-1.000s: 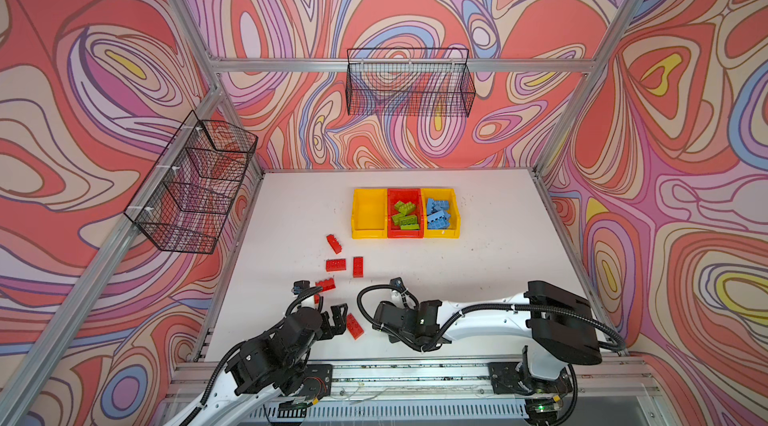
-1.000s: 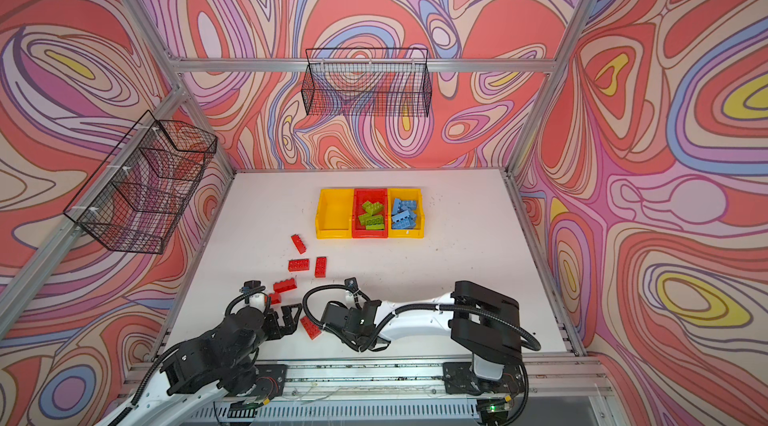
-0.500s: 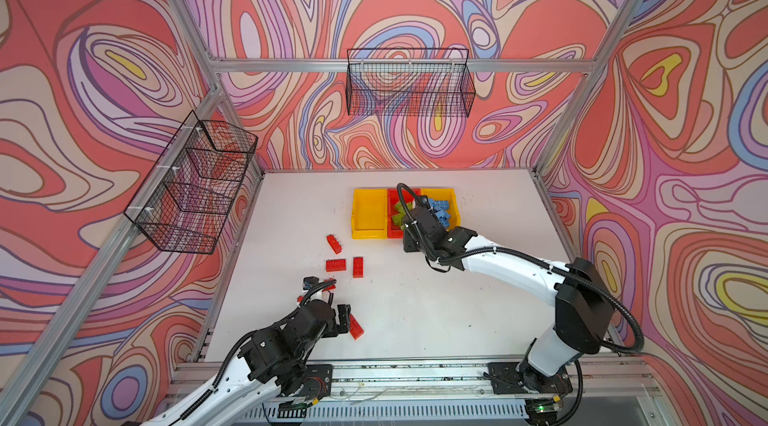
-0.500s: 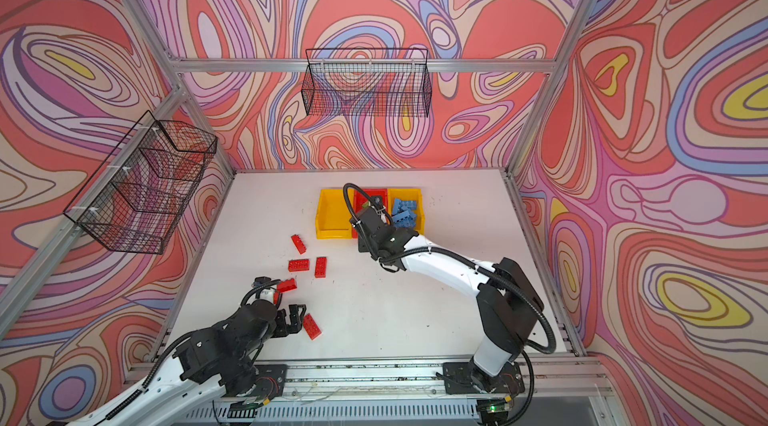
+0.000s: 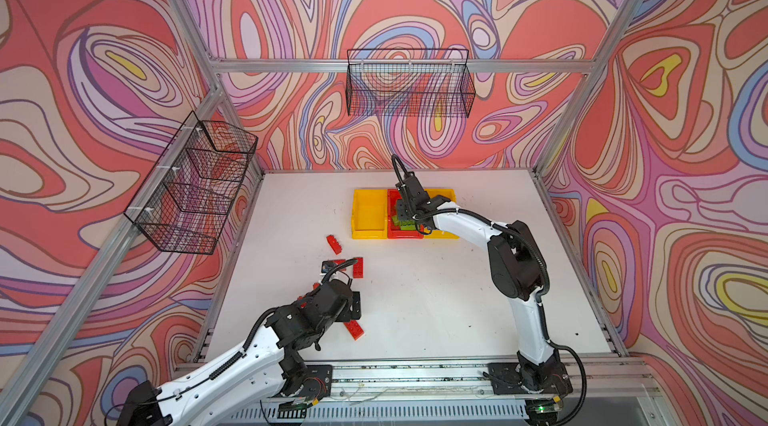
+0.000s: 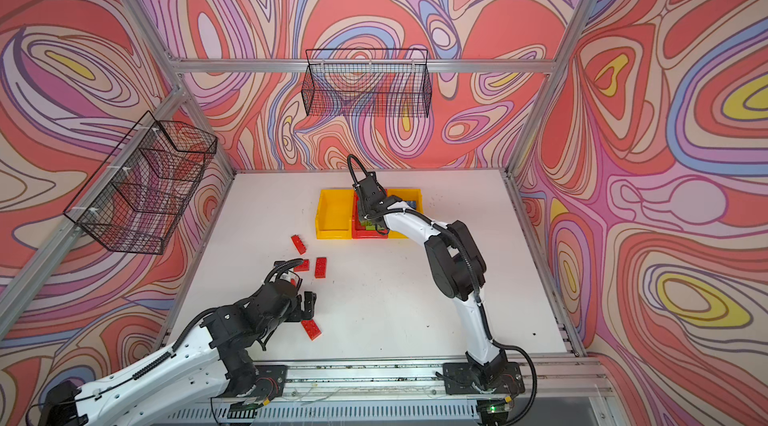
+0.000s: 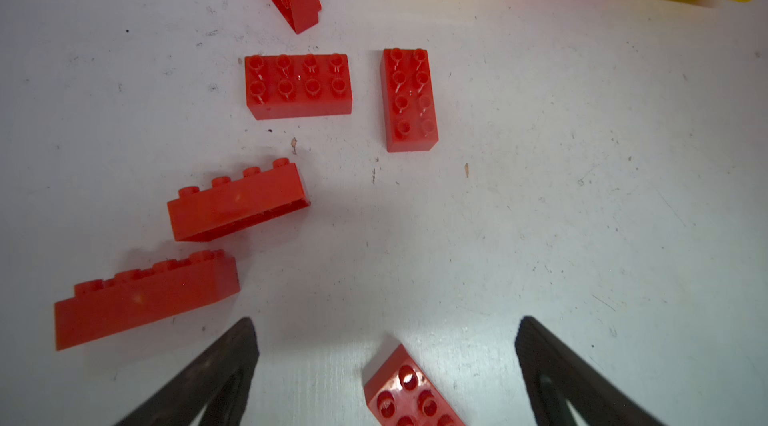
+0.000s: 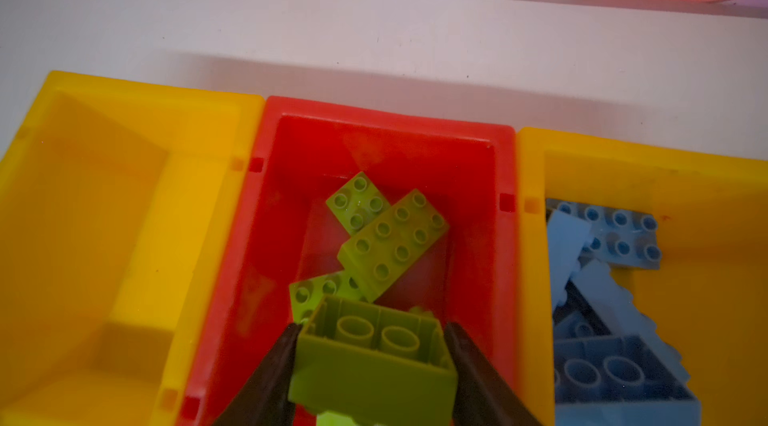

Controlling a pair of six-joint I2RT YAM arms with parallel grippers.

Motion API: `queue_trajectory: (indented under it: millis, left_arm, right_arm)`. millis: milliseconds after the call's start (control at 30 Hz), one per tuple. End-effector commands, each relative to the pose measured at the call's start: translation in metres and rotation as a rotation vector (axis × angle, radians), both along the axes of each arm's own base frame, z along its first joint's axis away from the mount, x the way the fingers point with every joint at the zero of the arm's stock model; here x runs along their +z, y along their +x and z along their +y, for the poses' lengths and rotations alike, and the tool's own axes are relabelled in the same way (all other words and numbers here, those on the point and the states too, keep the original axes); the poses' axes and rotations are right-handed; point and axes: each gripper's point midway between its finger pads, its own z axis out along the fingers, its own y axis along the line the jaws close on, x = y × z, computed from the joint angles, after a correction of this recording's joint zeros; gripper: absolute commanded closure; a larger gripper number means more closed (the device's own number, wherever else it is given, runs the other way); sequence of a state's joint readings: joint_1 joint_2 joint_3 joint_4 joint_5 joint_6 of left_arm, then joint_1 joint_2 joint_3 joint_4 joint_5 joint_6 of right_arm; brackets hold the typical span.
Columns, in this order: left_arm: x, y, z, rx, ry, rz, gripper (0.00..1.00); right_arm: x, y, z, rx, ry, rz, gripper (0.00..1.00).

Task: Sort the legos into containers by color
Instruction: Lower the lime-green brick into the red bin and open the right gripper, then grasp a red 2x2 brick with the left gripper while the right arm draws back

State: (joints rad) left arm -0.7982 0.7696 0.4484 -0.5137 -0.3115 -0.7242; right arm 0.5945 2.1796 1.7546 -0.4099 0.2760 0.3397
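Right gripper (image 8: pixel 372 326): fingers (image 8: pixel 270 374) part-open, one on each side of a green brick (image 8: pixel 374 365), directly above the red bin (image 8: pixel 382 112). The brick's hollow underside faces the wrist camera. Fingertips sit at or against the brick's sides; cannot tell whether they clamp it. Beneath it, inside the red bin: green bricks (image 8: pixel 390 241), piled, studs up. Right yellow bin (image 8: pixel 623 145), joined to the red bin, holds blue bricks (image 8: pixel 615 320). Left yellow bin (image 5: pixel 368 232) is joined to the red bin's other side. Left gripper (image 7: pixel 385 320): jaws spread wide, holding nothing, low over the table (image 7: pixel 582 195), well apart from the red bin and to its near left in both top views. One red brick (image 7: pixel 411 395) lies studs up between its fingers, clear of both. Five more red bricks (image 7: pixel 299 85) lie loose on the table on the red-bin side of the left gripper, none touching another.
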Motion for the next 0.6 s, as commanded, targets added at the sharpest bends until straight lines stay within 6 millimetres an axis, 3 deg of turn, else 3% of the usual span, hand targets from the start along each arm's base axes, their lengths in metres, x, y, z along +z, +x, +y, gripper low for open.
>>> queue_trajectory:
  millis: [0, 100, 267, 400, 567]
  left_arm:
    - [0.011, 0.018, -0.011, -0.012, -0.037, -0.030, 0.00]
    - [0.009, 0.028, -0.015, -0.007, -0.048, -0.018, 0.00]
    - [0.016, 0.050, -0.032, -0.032, -0.042, -0.017, 0.00]
    - [0.006, 0.062, -0.042, -0.048, -0.023, 0.018, 0.00]
    - [-0.009, 0.077, -0.036, -0.015, 0.039, 0.061, 0.07]
  right_arm:
    - [0.007, 0.004, 0.005, 0.051, -0.001, -0.006, 0.18]
    - [0.026, -0.005, 0.011, 0.095, 0.051, -0.027, 0.02]
    - [0.065, -0.050, 0.008, 0.137, 0.140, -0.055, 0.02]
    - [0.087, -0.096, 0.000, 0.162, 0.174, -0.078, 0.02]
    - [0.087, -0.155, -0.011, 0.180, 0.219, -0.059, 0.02]
